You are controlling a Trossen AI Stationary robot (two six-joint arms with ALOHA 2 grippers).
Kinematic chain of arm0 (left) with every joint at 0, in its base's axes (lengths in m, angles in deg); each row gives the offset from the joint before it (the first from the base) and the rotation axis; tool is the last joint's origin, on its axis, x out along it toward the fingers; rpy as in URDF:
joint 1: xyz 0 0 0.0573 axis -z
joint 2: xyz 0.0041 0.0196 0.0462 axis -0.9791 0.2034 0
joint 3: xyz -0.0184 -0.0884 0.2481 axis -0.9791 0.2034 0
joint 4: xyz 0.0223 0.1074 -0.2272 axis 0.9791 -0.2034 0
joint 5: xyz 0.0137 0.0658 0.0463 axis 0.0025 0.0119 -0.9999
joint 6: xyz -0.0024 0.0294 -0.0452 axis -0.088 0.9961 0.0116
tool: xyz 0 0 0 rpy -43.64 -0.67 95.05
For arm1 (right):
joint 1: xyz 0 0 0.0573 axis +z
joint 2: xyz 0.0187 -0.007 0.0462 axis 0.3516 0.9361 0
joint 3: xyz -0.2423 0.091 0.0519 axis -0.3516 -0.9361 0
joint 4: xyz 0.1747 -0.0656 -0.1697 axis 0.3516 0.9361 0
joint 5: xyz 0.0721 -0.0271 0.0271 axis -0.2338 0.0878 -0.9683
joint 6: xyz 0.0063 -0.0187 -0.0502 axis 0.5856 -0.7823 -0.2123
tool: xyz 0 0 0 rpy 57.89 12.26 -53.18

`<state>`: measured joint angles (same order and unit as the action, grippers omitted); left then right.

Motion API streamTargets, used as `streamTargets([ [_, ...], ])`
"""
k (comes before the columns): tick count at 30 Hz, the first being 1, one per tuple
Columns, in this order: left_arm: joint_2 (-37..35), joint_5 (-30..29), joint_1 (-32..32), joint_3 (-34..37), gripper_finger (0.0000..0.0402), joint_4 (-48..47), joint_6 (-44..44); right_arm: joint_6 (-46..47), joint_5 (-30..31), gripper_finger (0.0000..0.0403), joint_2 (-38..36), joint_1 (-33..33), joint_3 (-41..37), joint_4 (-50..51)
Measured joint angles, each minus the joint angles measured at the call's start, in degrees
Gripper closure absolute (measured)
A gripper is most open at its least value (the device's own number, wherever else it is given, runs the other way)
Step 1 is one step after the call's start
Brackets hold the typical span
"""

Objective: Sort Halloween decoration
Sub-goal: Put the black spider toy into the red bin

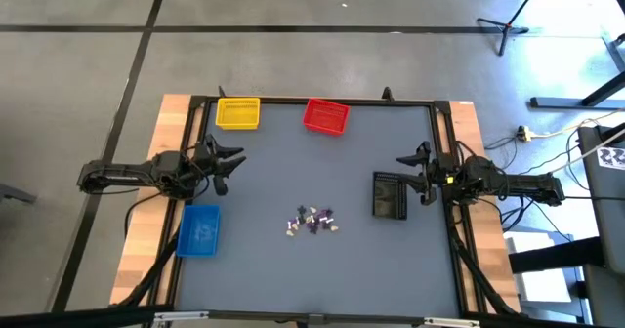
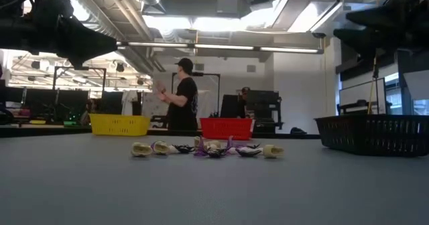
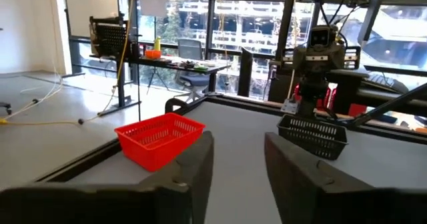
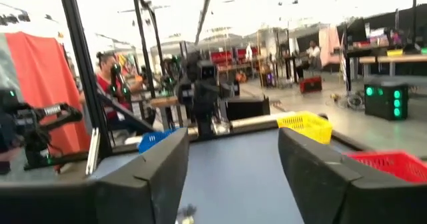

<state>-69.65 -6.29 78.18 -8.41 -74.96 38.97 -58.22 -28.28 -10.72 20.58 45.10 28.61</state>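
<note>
Four bins (image 1: pixel 237 113) | one trinket cluster (image 1: pixel 313 221) | left claw (image 1: pixel 230 167) apart | right claw (image 1: pixel 410 172) apart

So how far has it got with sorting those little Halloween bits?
Nothing looks sorted yet. The tiny white, purple and tan trinkets all lie in one cluster mid-table, and no piece shows in the yellow bin, red bin, blue bin or black bin. Nothing is in hand: the left gripper and right gripper hang at the table's sides with jaws open and empty. All the sorting remains.
</note>
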Motion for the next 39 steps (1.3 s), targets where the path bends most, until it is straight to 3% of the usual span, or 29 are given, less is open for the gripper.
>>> streamTargets([
  [5,0.00,0.00,-0.01,0.01,0.0260,-0.01,0.02,-0.12,0.00,0.0167,0.76,0.00,1.85,-1.48],
  [9,0.00,0.00,-0.01,0.00,0.0260,-0.02,0.02,-0.15,0.00,0.0167,6.44,0.00,5.09,-1.40],
  [19,0.00,0.00,0.00,0.00,0.0259,-0.02,0.04,-0.21,-2.01,0.0167,29.15,0.00,14.47,-1.78],
  [33,0.00,0.00,-0.01,0.00,0.0259,-0.02,0.07,-2.33,-15.27,0.0167,63.17,0.04,32.15,-1.17],
  [39,0.00,0.00,0.01,0.00,0.0260,-0.02,0.07,-3.46,-16.63,0.0167,72.96,0.04,38.51,2.40],
])
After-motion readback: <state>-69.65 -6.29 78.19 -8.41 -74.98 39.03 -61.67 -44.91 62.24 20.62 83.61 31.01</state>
